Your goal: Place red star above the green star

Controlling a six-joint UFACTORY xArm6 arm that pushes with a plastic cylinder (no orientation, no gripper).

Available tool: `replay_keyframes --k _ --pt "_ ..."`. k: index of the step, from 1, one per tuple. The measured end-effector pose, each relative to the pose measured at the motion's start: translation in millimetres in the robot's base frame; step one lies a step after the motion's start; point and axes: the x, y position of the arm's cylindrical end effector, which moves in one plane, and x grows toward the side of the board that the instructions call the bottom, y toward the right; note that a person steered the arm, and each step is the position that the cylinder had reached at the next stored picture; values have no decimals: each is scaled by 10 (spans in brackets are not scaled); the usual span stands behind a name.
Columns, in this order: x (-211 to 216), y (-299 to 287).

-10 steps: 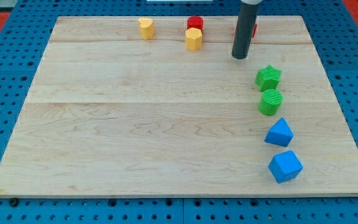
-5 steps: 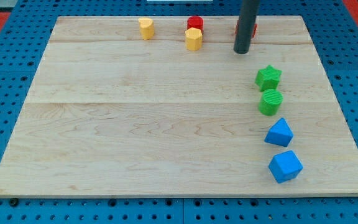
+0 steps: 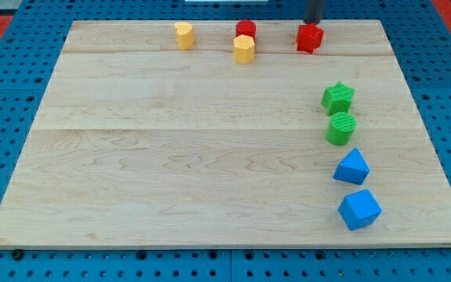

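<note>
Bright, even light all across the wooden board [image 3: 171,157], no glare, edge to edge sharp. Only faint, short shadows under the blocks. Slight perspective narrowing toward the far edge.

The tip [image 3: 313,23] has moved from the board's interior toward the far edge of the tabletop, near its right corner, and now stands just behind the red star [image 3: 309,37]. The star, previously hidden behind the rod, is now fully exposed.
</note>
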Motion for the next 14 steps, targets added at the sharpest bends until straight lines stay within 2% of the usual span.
replay_keyframes --k 1,3,4,5,6,8,9,11,14 --pt "161 -257" --pt "428 504" --pt "653 504" --pt "154 406" --pt "178 84" --pt "657 -76" --pt "711 168" --pt "434 267" --pt "940 232"
